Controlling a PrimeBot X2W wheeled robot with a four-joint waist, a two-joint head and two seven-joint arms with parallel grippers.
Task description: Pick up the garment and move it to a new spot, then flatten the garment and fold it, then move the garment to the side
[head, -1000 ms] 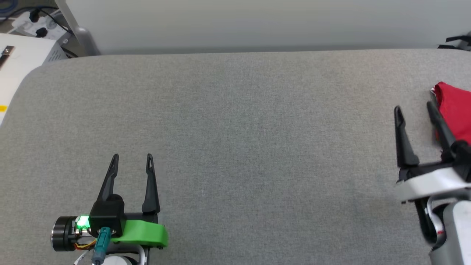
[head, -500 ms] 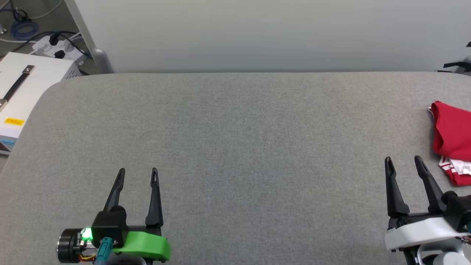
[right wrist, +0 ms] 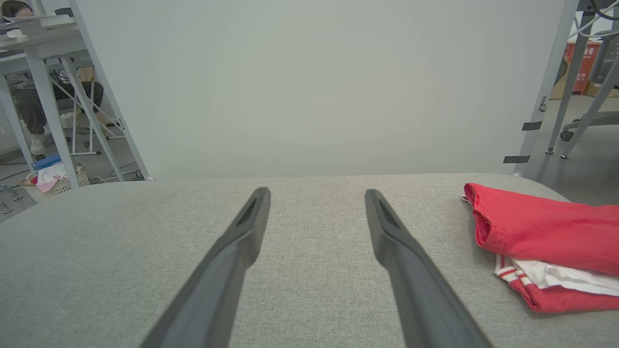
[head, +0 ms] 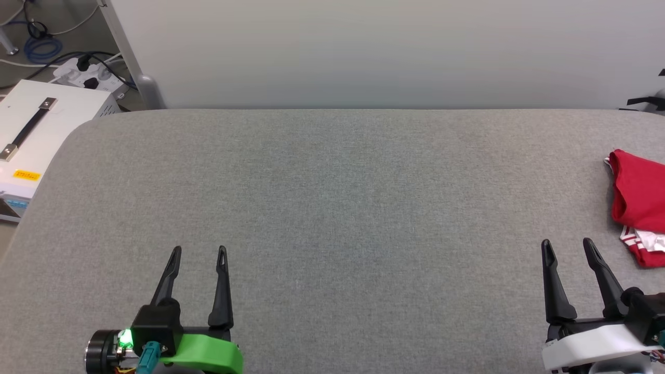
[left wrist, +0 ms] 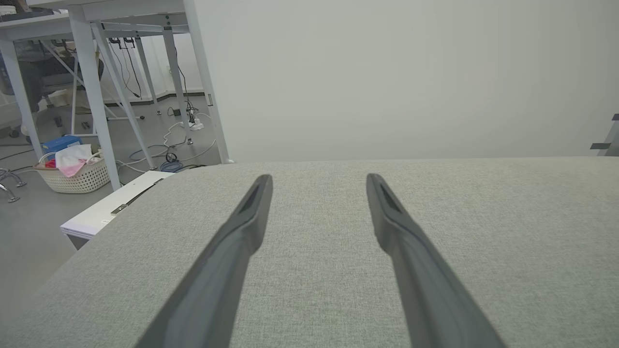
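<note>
The garment (head: 638, 200) is a folded red jersey with a white, red-striped sleeve poking out at its near end. It lies at the right edge of the grey table (head: 332, 197), partly cut off in the head view, and reappears as the garment (right wrist: 546, 237) to the right in the right wrist view. My right gripper (head: 567, 246) stands open near the front right, just left of and nearer than the garment, apart from it, with nothing between its fingers (right wrist: 232, 261). At the front left my left gripper (head: 199, 253) is open and empty over bare cloth, fingers (left wrist: 242, 237) spread.
A pale partition wall (head: 363, 52) runs along the table's far edge. A white box (head: 36, 135) with a black handle stands off the left corner, with a power strip and cables (head: 88, 75) behind it. White desk legs and a laundry basket (left wrist: 77, 171) lie beyond.
The head camera has tilted, shifting the whole picture down. My right gripper has drawn back from beside the garment toward the front edge; the garment lies free. The left gripper holds its place.
</note>
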